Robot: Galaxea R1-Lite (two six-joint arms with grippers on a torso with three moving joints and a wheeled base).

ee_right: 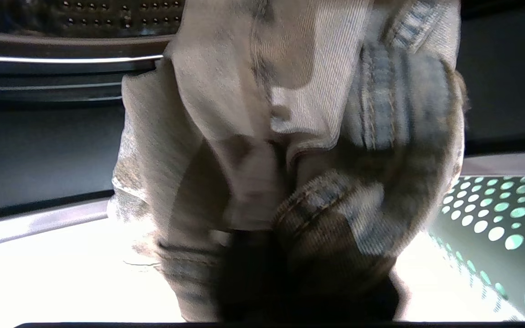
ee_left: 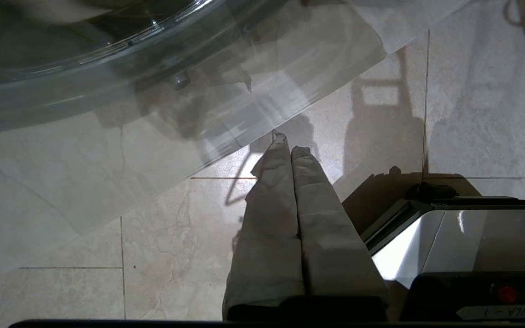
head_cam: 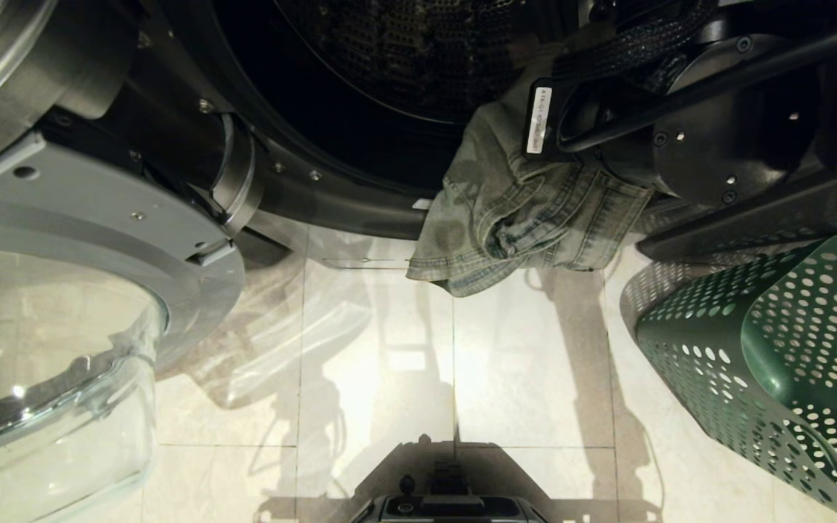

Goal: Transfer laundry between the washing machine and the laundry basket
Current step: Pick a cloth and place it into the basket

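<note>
Denim laundry hung limp below the right end effector, soft and foldable. Grip state could not be determined; the bunched seam offered the best hold.

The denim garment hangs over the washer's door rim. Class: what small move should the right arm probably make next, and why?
Probably push the garment deeper into the drum: much of it hangs outside the washing machine's rim, over the floor.

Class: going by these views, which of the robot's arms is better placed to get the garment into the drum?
Right: its gripper is at the garment draped over the washing machine rim. The left gripper hangs shut over floor.
</note>
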